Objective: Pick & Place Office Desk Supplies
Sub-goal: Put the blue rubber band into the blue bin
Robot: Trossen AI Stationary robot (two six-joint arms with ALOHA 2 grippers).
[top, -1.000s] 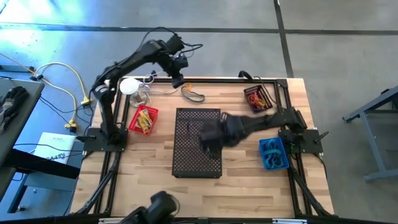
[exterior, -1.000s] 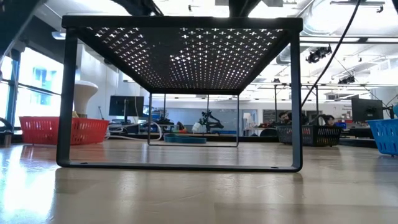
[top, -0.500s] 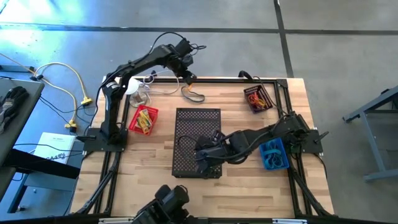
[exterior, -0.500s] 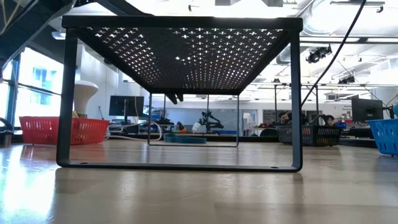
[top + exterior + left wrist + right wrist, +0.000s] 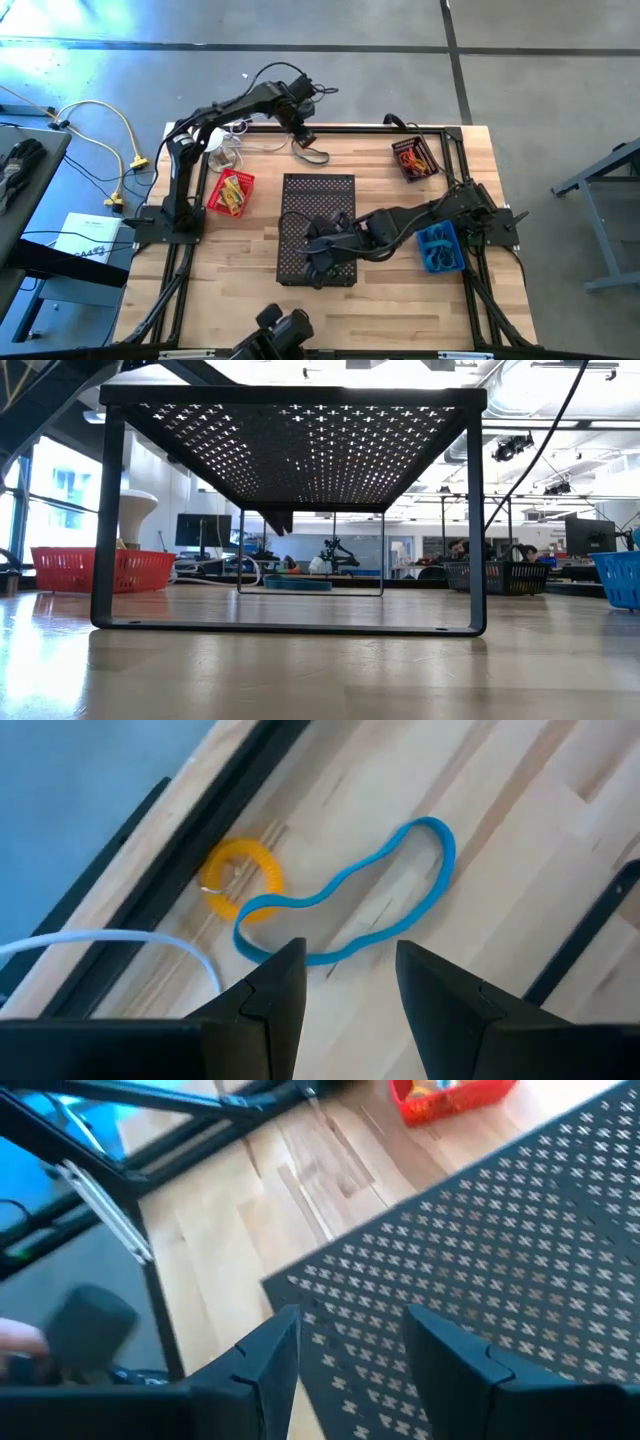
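A thin blue band (image 5: 345,900) lies flat on the wood by the table's far edge, with a small orange loop (image 5: 240,880) touching its end. In the high view the band (image 5: 312,153) lies just near-side of my left gripper (image 5: 301,131). My left gripper (image 5: 350,985) hangs open above the band and touches nothing. In the low view one of its fingers (image 5: 278,520) shows beyond the stand, above the band (image 5: 298,584). My right gripper (image 5: 350,1355) is open over the black perforated stand (image 5: 480,1270), at its near left part (image 5: 315,252), not touching it.
The perforated stand (image 5: 318,228) fills the table's middle. A red basket (image 5: 230,192) with yellow and red pieces stands at its left. A dark basket (image 5: 415,158) with red loops sits far right, a blue basket (image 5: 438,247) at the right edge. A white disc (image 5: 212,138) and a white cord (image 5: 120,940) lie near the band.
My left gripper has swung toward the table's right along the far edge and come down toward the blue band. My right arm has reached across the stand toward the near left. Nothing on the table has moved.
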